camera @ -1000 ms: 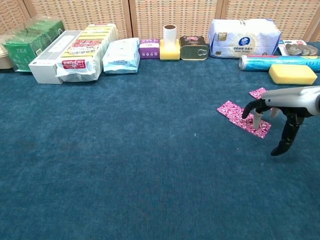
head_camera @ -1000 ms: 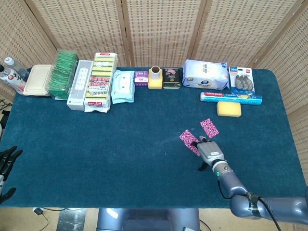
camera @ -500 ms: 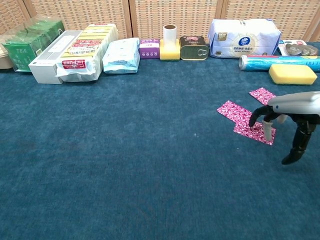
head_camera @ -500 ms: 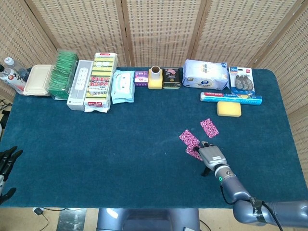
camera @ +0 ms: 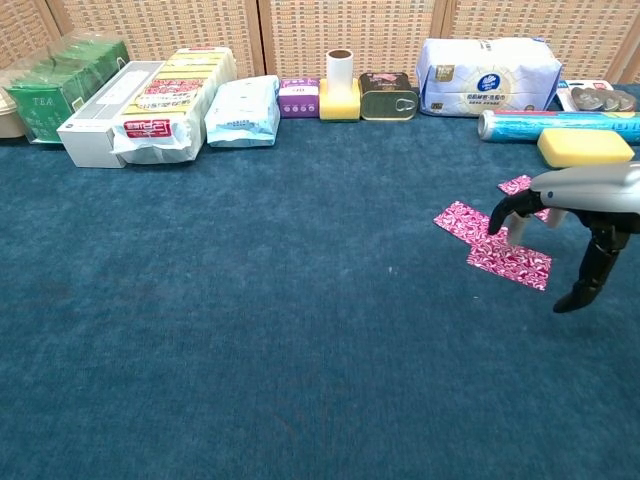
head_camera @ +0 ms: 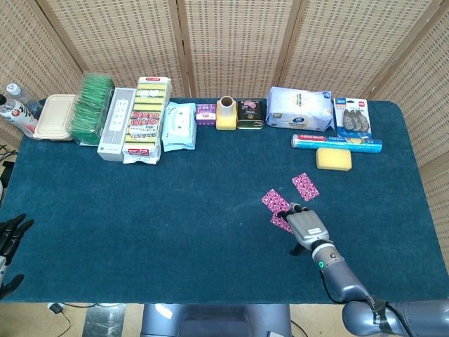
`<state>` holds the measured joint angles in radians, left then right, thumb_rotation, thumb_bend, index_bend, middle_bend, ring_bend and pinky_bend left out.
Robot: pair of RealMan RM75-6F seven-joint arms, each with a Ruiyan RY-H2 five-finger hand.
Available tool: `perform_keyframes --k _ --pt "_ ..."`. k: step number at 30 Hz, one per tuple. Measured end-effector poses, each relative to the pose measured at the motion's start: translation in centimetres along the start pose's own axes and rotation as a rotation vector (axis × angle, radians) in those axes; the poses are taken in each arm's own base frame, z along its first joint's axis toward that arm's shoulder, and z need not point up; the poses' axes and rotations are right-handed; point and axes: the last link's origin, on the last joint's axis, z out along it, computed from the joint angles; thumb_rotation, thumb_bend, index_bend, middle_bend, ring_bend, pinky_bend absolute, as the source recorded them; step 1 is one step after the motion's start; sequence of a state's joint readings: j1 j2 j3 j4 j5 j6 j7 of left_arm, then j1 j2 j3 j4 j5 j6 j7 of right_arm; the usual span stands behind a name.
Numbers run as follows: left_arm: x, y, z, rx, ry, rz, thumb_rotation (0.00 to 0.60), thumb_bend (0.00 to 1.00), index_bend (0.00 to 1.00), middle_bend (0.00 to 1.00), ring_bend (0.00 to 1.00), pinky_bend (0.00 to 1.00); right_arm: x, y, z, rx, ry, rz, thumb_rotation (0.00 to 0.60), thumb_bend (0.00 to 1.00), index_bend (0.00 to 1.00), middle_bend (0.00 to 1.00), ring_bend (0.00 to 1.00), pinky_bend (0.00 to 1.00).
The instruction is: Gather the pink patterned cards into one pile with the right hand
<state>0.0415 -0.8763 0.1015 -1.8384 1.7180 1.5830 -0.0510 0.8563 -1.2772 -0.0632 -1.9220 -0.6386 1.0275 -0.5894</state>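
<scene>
Three pink patterned cards lie on the blue cloth right of centre. One card [camera: 461,220] [head_camera: 275,200] sits to the left, a second card [camera: 510,264] [head_camera: 279,222] lies just in front of it, and a third card [camera: 518,185] [head_camera: 305,186] lies further back, partly hidden by the hand in the chest view. My right hand [camera: 575,198] [head_camera: 304,226] hovers over them with its fingers [camera: 503,211] curved down above where the left and near cards meet, holding nothing. My left hand [head_camera: 10,235] is held up at the table's left edge, fingers apart.
Along the back edge stand a yellow sponge [camera: 584,147], a blue foil roll [camera: 530,124], a tissue pack [camera: 487,62], a tin [camera: 387,96], a yellow cup [camera: 339,85] and several boxes [camera: 150,100]. Bare blue cloth [camera: 250,330] spreads left of and in front of the cards.
The right hand dragged the near card toward the front, then lifted its fingers and moved back over the cards. The left hand stayed put.
</scene>
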Motion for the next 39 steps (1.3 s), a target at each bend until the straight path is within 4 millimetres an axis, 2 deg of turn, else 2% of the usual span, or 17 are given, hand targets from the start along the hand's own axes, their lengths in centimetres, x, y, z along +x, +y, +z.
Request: perform_keyframes --k 7,14,31,34,39 --pt "0.0 -0.1 0.0 0.002 0.002 -0.002 0.6 0.08 0.0 0.0 0.0 0.04 -0.7 0.0 1.1 -0.018 -0.024 0.008 0.6 0.0 0.19 0.21 0.01 0.17" --pt "0.1 -0.1 0.0 0.003 0.003 -0.003 0.6 0.07 0.0 0.0 0.0 0.04 -1.2 0.1 1.3 -0.029 -0.042 -0.004 0.6 0.0 0.19 0.24 0.01 0.17" --pt "0.0 0.0 -0.1 0.001 0.0 -0.003 0.6 0.07 0.0 0.0 0.0 0.04 -2.4 0.6 -1.2 -0.024 -0.085 -0.031 0.6 0.0 0.19 0.32 0.04 0.17" --pt "0.0 0.0 -0.1 0.001 -0.001 -0.003 0.6 0.07 0.0 0.0 0.0 0.04 -2.0 0.3 -1.5 -0.008 -0.06 -0.039 0.6 0.0 0.19 0.3 0.05 0.18" --pt "0.0 0.0 -0.1 0.003 0.001 -0.003 0.6 0.07 0.0 0.0 0.0 0.04 -1.0 -0.1 -1.8 0.011 0.027 -0.042 0.6 0.03 0.23 0.16 0.05 0.18"
